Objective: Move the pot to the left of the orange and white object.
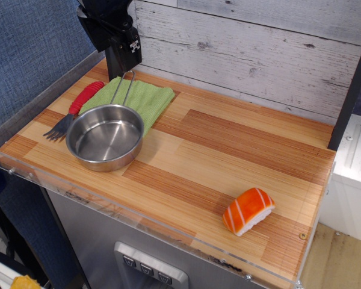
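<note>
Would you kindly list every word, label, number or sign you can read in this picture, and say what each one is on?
No legible text anywhere in the picture.
Gripper: a small white mark on its black body, too blurred to read.
Three buttons on the grey panel below the table: any markings are too small to read.
Pot, salmon nigiri, fork and green cloth: no lettering visible.

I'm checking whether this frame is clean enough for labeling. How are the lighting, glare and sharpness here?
In the observation.image view, lighting is even and soft; the pot shows mild reflections inside but no blown-out glare. The orange and white object is sharp and casts a faint shadow. The pincer at the top edge is dark and partly cropped, so its state is unreadable.
</note>
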### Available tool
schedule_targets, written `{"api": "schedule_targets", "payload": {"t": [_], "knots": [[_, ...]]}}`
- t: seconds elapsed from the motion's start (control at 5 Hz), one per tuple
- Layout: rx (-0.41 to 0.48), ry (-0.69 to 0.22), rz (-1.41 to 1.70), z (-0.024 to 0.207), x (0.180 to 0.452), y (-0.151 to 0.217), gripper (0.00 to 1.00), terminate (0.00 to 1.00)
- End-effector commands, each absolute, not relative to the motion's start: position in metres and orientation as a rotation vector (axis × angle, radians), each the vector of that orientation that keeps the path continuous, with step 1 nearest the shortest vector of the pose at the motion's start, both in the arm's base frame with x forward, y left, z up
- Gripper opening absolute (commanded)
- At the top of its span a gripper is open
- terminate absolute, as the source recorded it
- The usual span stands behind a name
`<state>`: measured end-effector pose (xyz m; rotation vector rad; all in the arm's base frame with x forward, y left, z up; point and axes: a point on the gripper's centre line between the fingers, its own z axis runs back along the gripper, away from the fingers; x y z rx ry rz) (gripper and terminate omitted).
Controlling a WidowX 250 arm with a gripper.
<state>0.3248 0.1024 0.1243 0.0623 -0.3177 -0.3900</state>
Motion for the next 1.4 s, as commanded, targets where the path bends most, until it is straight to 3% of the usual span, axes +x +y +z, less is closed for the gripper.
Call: {"api": "schedule_targets", "payload": {"t": [0.0,0.8,1.2], "knots": [[0.062,-0.318,-0.390,0.124,0.325,0.102,1.00,0.00],[0.116,-0.260,-0.324,0.110,0.282,0.147,1.00,0.00],[0.059,-0.168,-0.070,0.091,0.264,0.155,1.00,0.00]]}}
